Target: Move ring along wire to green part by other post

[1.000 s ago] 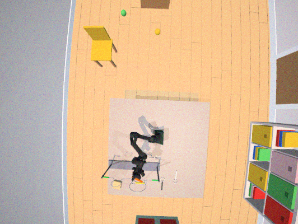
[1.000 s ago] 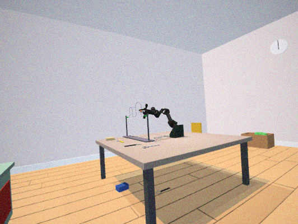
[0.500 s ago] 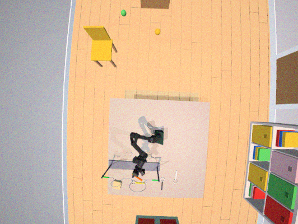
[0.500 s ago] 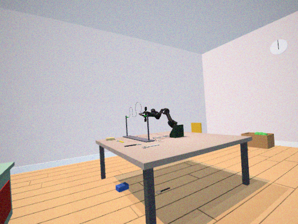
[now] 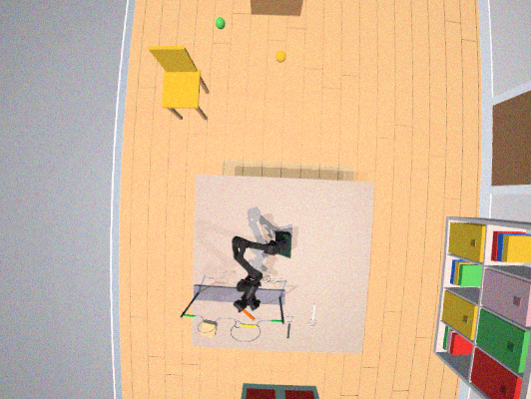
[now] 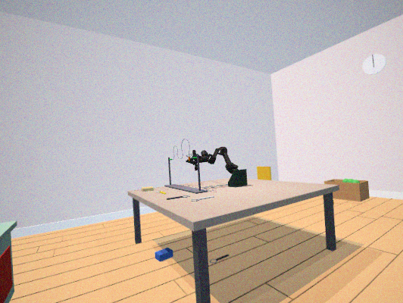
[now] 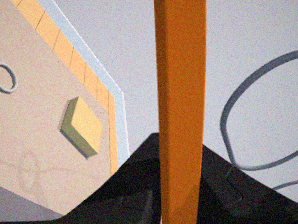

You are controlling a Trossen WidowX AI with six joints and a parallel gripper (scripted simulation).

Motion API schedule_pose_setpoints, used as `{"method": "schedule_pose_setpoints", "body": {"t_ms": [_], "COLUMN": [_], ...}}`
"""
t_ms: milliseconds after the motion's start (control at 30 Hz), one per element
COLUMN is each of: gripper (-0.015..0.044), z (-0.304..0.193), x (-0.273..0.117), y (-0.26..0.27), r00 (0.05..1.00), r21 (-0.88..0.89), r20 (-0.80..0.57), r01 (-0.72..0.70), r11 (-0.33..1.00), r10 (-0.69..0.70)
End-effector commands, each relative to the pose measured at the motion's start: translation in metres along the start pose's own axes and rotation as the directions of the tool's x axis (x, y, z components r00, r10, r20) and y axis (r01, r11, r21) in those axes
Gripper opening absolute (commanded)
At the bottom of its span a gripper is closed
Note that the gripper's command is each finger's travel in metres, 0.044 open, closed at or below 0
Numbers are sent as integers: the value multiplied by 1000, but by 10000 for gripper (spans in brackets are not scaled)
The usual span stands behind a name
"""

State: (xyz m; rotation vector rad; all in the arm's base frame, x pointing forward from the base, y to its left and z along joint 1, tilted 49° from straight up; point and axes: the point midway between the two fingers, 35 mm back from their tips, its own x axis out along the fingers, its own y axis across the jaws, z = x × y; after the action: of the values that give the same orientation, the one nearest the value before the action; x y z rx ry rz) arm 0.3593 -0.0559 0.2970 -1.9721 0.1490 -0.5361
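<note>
The orange handle (image 5: 249,314) (image 6: 189,159) (image 7: 182,75) is between the fingers of my gripper (image 5: 245,309) (image 7: 168,141), which is shut on it. The handle slants in the overhead view. Its ring is too small to tell there and out of the wrist view, so I cannot tell how the wire sits in it. The grey wire (image 6: 185,139) (image 7: 223,122) curves in loops; one loop is right of the handle in the wrist view. Green parts (image 5: 189,315) (image 5: 275,321) are by the left post (image 5: 191,304) (image 6: 170,172) and right post (image 5: 281,309) (image 6: 199,176). The handle is nearer the right post.
The posts stand on a dark base (image 5: 217,294). A pale yellow block (image 5: 210,329) (image 6: 147,188) (image 7: 87,122) lies on the table. Other ring tools lie there, with a yellow handle (image 5: 249,326), a dark handle (image 5: 287,330) and a white handle (image 5: 313,311).
</note>
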Motion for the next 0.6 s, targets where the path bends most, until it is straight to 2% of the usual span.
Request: {"method": "schedule_pose_setpoints", "body": {"t_ms": [0, 567], "gripper": [-150, -150], "z": [1, 18], "x": [-2, -18], "y": [15, 74], "r00": [999, 978], "r21": [70, 431], "r20": [-4, -9], "r01": [-40, -186], "r11": [997, 883], "r10": [41, 210]}}
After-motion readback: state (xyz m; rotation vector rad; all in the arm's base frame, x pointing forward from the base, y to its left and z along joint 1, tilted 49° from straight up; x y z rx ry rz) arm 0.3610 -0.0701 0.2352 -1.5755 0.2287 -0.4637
